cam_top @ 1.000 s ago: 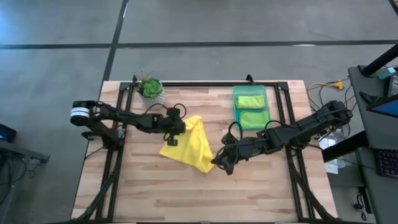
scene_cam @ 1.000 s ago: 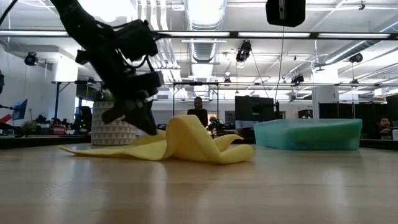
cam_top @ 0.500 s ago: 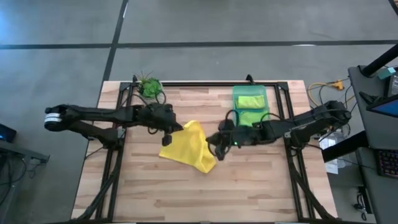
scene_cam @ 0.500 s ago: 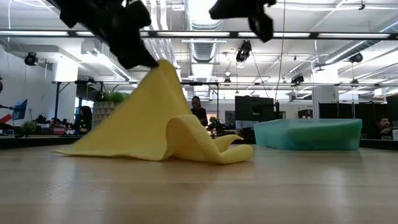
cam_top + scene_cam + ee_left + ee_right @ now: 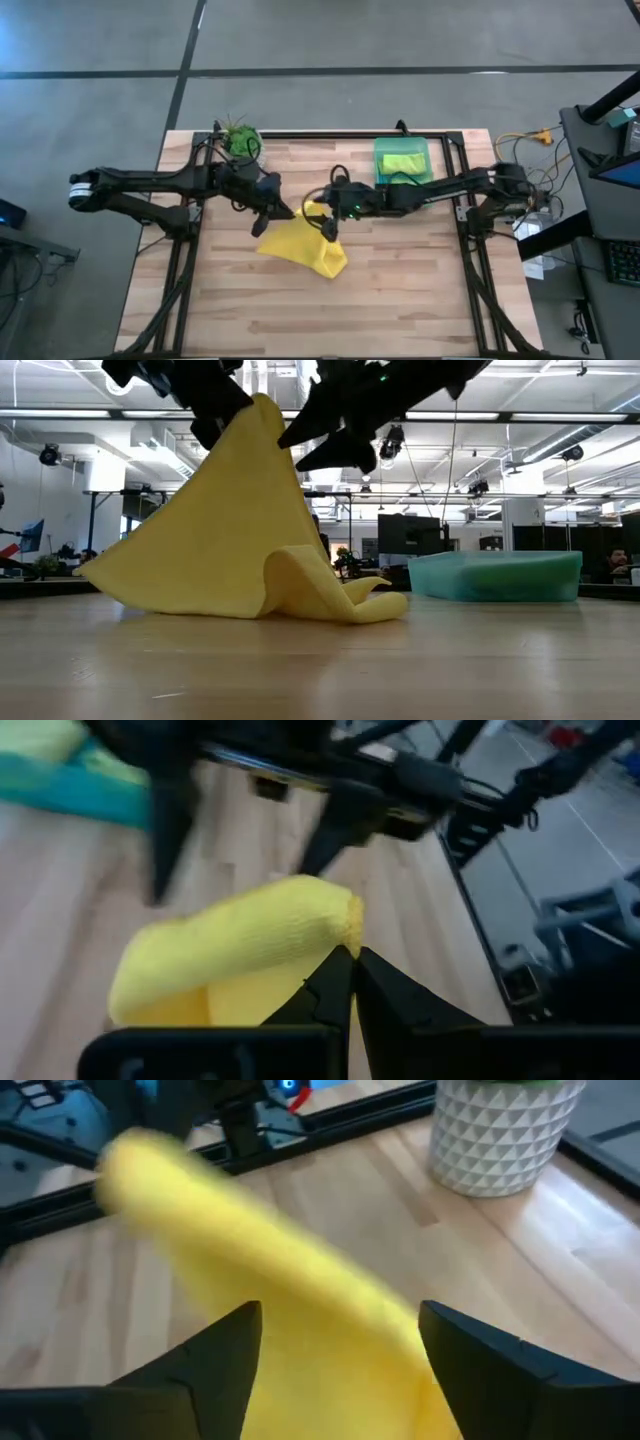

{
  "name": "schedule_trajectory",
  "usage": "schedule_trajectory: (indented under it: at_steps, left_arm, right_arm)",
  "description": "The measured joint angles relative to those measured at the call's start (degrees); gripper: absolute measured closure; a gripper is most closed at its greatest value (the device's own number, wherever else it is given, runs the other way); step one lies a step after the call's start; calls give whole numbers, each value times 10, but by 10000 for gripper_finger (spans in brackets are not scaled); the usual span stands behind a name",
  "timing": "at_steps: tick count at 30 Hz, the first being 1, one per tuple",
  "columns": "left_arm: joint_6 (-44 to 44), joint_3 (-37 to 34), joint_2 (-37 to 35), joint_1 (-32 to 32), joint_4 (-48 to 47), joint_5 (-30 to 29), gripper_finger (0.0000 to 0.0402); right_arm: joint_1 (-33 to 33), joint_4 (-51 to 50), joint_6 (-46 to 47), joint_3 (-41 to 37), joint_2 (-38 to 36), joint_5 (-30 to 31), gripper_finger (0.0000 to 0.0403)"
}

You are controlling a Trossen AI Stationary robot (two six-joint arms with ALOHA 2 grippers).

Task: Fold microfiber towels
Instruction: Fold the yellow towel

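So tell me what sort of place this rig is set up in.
Most likely an open-plan lab or office workshop. In the low view, exposed ceiling ducts and strip lights run overhead, monitors stand on desks behind the wooden table, and from above the floor is bare grey concrete.

Yellow towel [image 5: 225,530]: soft matt cloth with a fine nap, floppy, hanging in loose folds, no sheen. Desk [image 5: 400,290]: pale butcher-block wood in jointed strips, smooth, with a slight satin shine in the low view. Desk frame [image 5: 195,170]: black tubing, looks like matt metal. Bin [image 5: 495,575]: translucent green plastic, smooth, frosted-looking sides. Lime green cloths [image 5: 402,163] in it: matt fabric. Left claw [image 5: 345,982] and right claw [image 5: 340,1342]: dark matt fingers, hard and smooth, plastic or coated metal, cannot tell which. Plant pot [image 5: 505,1130]: white, faceted relief pattern, matt. Floor [image 5: 100,60]: grey, smooth, dull like concrete.
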Motion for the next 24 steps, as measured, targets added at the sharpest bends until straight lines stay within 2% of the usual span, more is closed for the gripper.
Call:
schedule_trajectory:
  at_steps: [4,9,12,16,20,24]
  left_arm:
    - [0,10,1,0,-49,14,401]
    - [-1,12,0,-1,-65,17,402]
    - [-2,15,0,-1,-62,26,402]
    - [-19,26,0,-1,-62,33,402]
    - [-35,33,-4,-1,-63,71,402]
    - [-69,37,-16,-1,-70,102,402]
  right_arm:
    - [-17,0,-15,21,18,-10,129]
    - [-33,3,-59,32,47,-91,139]
    - [-41,-5,-65,32,79,-132,154]
    - [-49,-3,-63,31,111,-151,181]
    - [-51,-3,-61,30,136,-162,208]
    - [-50,0,-61,30,157,-200,231]
